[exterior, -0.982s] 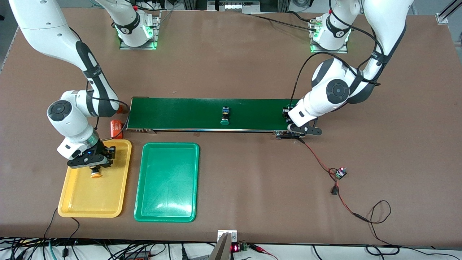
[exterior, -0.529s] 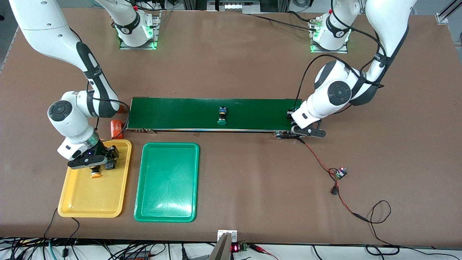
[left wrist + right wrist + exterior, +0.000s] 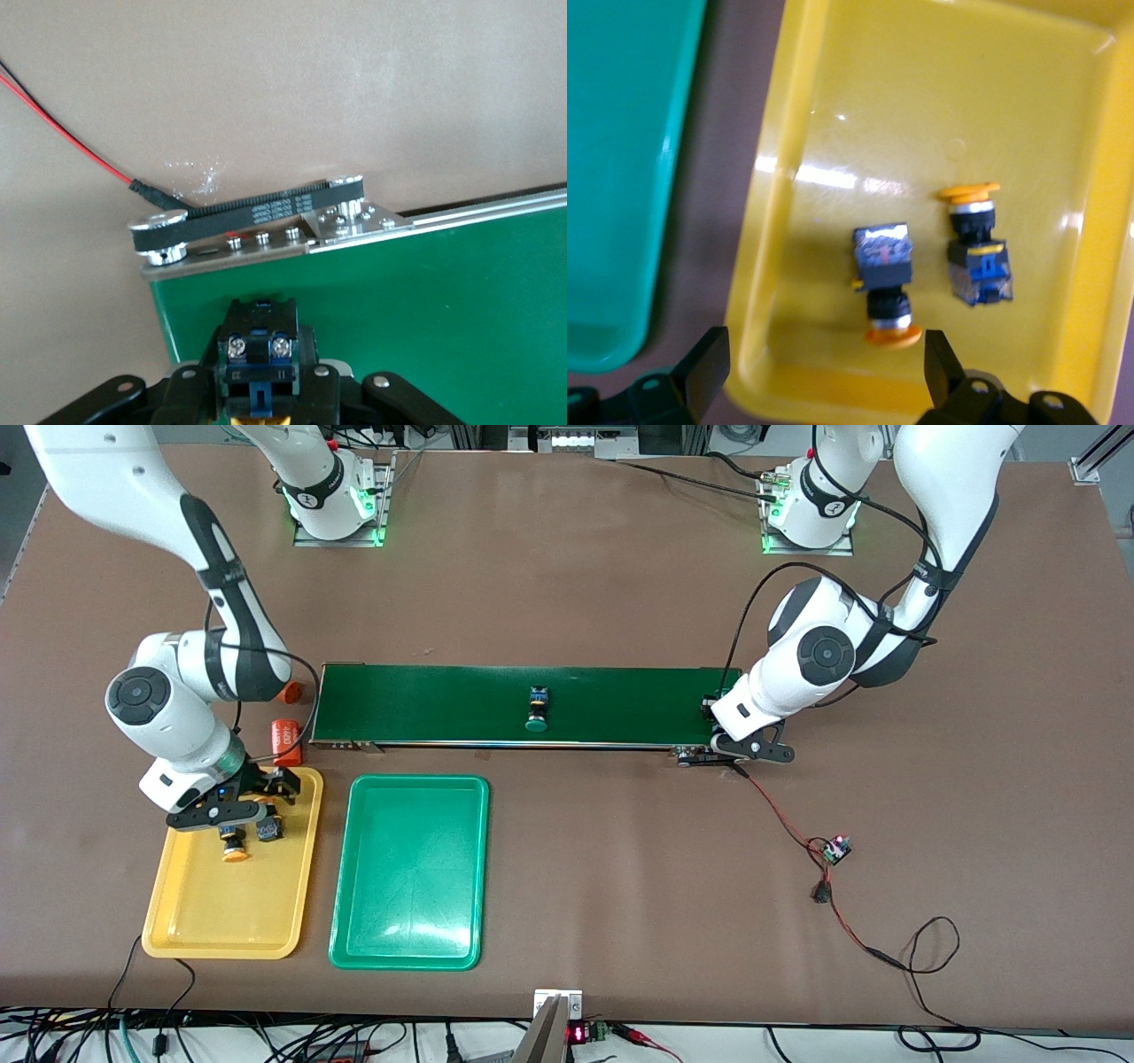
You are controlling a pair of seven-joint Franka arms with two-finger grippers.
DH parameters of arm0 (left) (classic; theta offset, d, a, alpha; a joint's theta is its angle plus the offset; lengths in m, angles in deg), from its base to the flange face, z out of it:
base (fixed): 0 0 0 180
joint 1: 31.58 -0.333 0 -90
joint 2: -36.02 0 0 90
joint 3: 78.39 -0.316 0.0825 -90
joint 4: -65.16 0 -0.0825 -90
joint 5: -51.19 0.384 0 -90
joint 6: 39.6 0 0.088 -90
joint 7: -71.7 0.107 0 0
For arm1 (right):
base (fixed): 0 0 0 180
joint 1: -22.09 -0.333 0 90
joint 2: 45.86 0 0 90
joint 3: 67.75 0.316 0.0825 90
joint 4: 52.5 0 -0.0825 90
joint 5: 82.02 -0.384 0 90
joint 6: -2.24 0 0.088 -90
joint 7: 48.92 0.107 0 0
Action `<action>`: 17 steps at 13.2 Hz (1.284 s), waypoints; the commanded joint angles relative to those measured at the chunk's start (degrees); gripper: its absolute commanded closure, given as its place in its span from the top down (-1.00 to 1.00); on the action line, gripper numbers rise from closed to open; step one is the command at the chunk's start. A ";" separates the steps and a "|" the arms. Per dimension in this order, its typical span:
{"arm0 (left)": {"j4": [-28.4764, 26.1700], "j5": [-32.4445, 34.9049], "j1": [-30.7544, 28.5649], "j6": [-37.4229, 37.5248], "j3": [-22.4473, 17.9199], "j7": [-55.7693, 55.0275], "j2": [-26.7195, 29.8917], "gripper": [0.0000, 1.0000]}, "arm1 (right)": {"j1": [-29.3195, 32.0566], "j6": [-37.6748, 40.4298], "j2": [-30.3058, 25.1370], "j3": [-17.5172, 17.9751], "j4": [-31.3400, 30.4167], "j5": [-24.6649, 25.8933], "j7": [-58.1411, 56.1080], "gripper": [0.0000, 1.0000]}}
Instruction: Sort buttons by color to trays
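- Front view, against a second ago: we see the right gripper [image 3: 237,812] has let go and lifted a little above the yellow tray [image 3: 182,921]; a second yellow-capped button [image 3: 267,829] now lies uncovered just beside the first yellow-capped button [image 3: 234,849]. The green-capped button [image 3: 535,710] has shifted along the conveyor belt [image 3: 425,704] toward the right arm's end. The left gripper [image 3: 716,735] has barely moved.
- Front view, now: both yellow-capped buttons lie in the yellow tray, near its edge closest to the belt. The right gripper hangs over them, fingers apart and empty. The green tray [image 3: 399,948] sits beside the yellow one, toward the left arm's end. An orange cylinder [image 3: 285,740] stands off the belt's corner, near the yellow tray's corner.
- Left wrist view: the left gripper [image 3: 259,394] is clamped on a button with a black-and-blue body [image 3: 259,347], held over the green belt [image 3: 443,301] near its end corner, by the drive belt [image 3: 257,212].
- Right wrist view: we see the right gripper's fingertips [image 3: 709,363] spread wide, with both yellow-capped buttons [image 3: 886,283] [image 3: 976,248] on their sides, one between them and one beyond the right-hand fingertip, on the yellow tray [image 3: 921,88], near one short wall. The green tray [image 3: 620,177] lies alongside.
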 commanded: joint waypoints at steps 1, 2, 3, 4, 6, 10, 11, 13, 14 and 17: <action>-0.37 1.13 0.93 -1.43 -1.13 0.03 -0.15 -0.80 | -1.25 10.62 -5.11 0.47 0.29 -0.29 4.47 0.94; -0.20 1.13 1.28 -1.09 -1.13 -0.23 0.12 0.23 | -1.34 14.13 -6.25 1.08 1.17 -1.86 5.09 0.94; -0.11 1.22 1.28 -0.47 -1.05 -0.06 1.68 0.99 | -1.34 17.48 -7.05 1.70 2.05 -4.57 5.44 0.94; 0.32 1.22 1.54 1.80 -0.96 -0.06 3.88 1.00 | -1.43 20.73 -7.66 1.88 3.19 -6.86 5.70 0.94; 0.85 1.13 2.07 5.06 -0.78 -0.15 7.92 1.00 | -3.35 23.91 -9.07 1.88 3.81 -8.63 7.80 0.93; 3.67 0.95 1.81 11.48 -0.69 -0.06 12.58 1.00 | -6.25 27.18 -10.66 1.97 3.81 -12.22 13.08 0.93; 3.76 0.95 1.55 11.66 -0.78 -0.15 14.43 1.00 | -6.78 27.26 -10.66 1.97 3.81 -14.42 13.96 0.93; 8.90 0.95 -0.03 18.82 -1.13 -0.41 16.03 1.00 | -8.28 27.18 -10.48 2.14 3.81 -16.45 15.63 0.93; 14.60 0.95 -2.21 25.92 -1.13 -0.59 15.16 1.00 | -8.54 27.18 -10.31 2.41 3.81 -16.63 16.51 0.93; 26.06 1.13 -5.31 35.12 -4.45 -0.24 12.25 1.00 | -9.78 27.79 -9.26 2.93 3.73 -17.16 19.32 0.93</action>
